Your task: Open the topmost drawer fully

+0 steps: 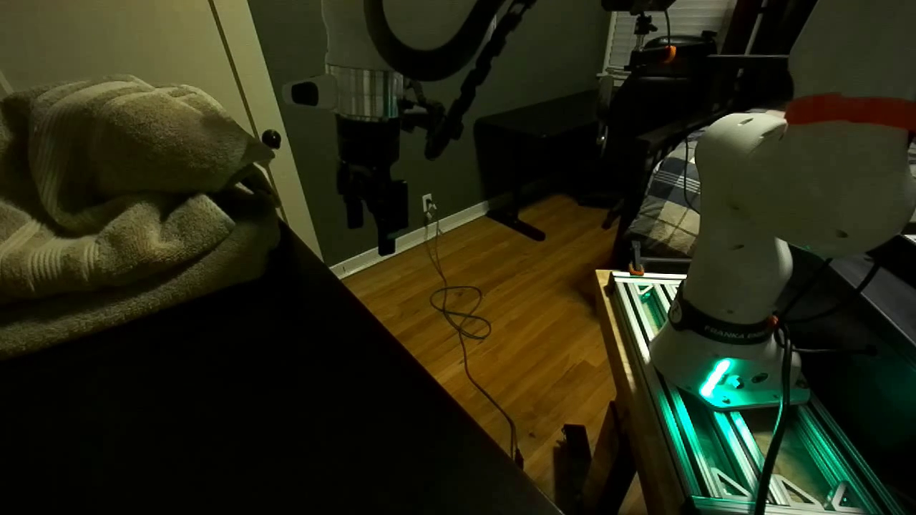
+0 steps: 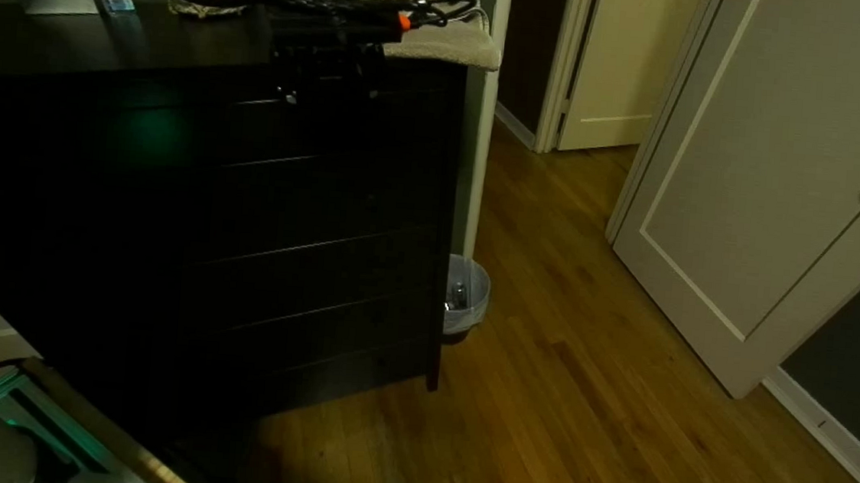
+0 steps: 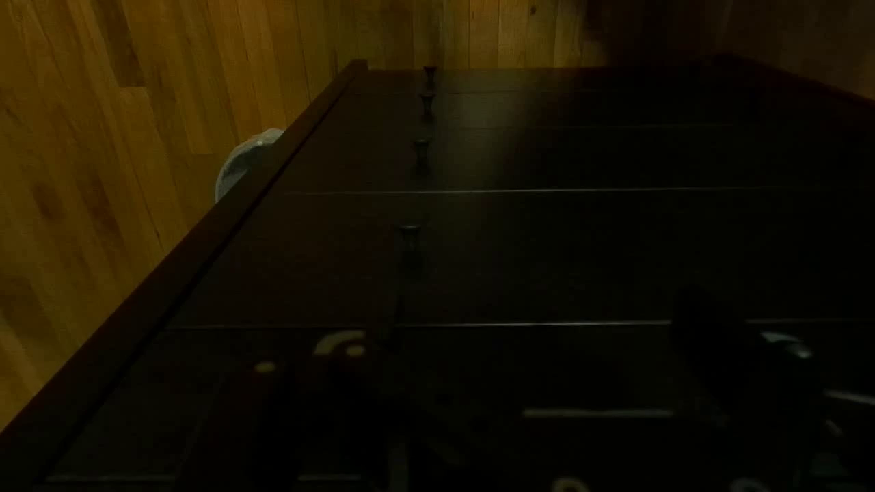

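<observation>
Currently we read the fingers (image 1: 387,229) as spread wide: the wrist view shows a broad gap between them, and we see nothing held there. The gripper (image 2: 328,97) points down in front of the top drawer (image 2: 254,132), near its upper edge. Contact: cannot tell, dark parts against a dark face. We do not make out the top drawer's knob; it may sit behind a finger, so we cannot say how the gap lines up with it.

Top drawer position: closed, by our reading. Its face looks level with the lower drawers (image 2: 351,274), and in an exterior view the front edge of the dresser (image 1: 286,400) runs straight, with nothing jutting past it. In the wrist view we count four knobs (image 3: 409,236) in a row on the lower drawers. Farther out, a bunched towel (image 1: 129,172) lies on the dresser, and a trash can (image 2: 467,306) stands beside it.

Progress: we judge the approach nearly done and the opening not begun. Left to do: set the fingers around the knob, close on it, then draw the drawer straight out to its full travel.
</observation>
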Controlling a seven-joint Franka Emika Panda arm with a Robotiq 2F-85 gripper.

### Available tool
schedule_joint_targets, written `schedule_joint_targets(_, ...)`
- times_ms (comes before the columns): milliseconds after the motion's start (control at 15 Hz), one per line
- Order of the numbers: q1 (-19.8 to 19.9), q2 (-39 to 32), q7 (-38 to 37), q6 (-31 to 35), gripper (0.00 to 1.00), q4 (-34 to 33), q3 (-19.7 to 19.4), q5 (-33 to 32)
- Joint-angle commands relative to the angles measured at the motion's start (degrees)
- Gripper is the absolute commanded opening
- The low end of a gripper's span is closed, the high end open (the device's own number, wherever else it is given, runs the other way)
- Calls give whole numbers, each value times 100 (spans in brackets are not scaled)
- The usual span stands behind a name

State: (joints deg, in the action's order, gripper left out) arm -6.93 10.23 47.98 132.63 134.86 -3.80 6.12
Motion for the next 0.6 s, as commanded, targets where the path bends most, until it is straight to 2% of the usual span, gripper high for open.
schedule_joint_targets(0,73,-86,225,362,100,61,48,110)
schedule_joint_targets(200,96,-158,345,927,100,153,2,238)
schedule_joint_targets(533,46,-416,915,1713,100,249,-43,1140)
